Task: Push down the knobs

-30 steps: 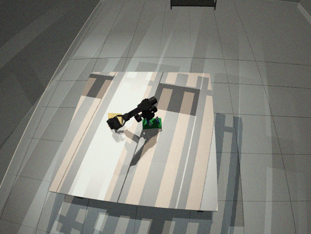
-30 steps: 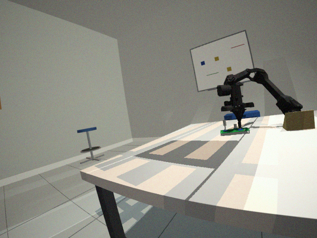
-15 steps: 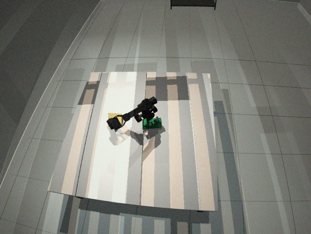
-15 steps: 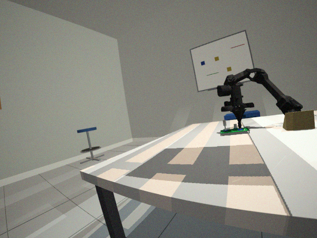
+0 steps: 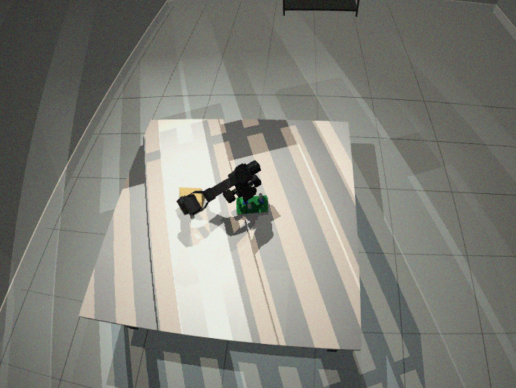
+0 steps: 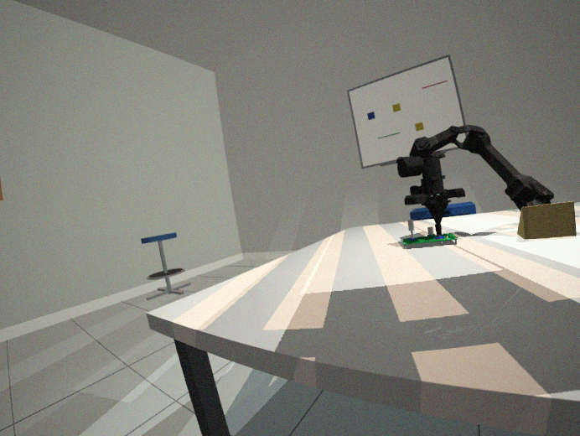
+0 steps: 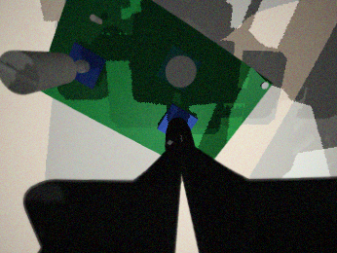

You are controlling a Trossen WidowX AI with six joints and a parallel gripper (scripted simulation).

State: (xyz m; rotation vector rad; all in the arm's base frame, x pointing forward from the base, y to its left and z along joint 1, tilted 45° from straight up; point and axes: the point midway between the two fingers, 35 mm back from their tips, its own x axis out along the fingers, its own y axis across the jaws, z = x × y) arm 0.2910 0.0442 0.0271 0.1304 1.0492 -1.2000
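Observation:
The green circuit board [image 5: 253, 212] [image 6: 450, 239] [image 7: 119, 114] stands on short legs. In the wrist view, a grey knob [image 7: 41, 72] [image 6: 411, 225] stands tall above its blue potentiometer [image 7: 90, 73], at the left of the board. Another grey knob [image 7: 180, 71] [image 6: 430, 230], seen end-on in the wrist view, stands lower near the middle, over a shadowed potentiometer. My gripper [image 7: 180, 149] [image 6: 438, 233] is shut and empty, pointing down with its tips over a third blue potentiometer [image 7: 191, 119]. The tips hide that one's centre; whether they touch it, I cannot tell.
A yellow-brown block [image 5: 189, 192] [image 6: 548, 220] stands beside the arm's base. The tall knob rises beside the gripper. A small grey pin [image 7: 95, 19] is on the board. Striped shadows cross the table [image 5: 291, 266] [image 6: 365, 262].

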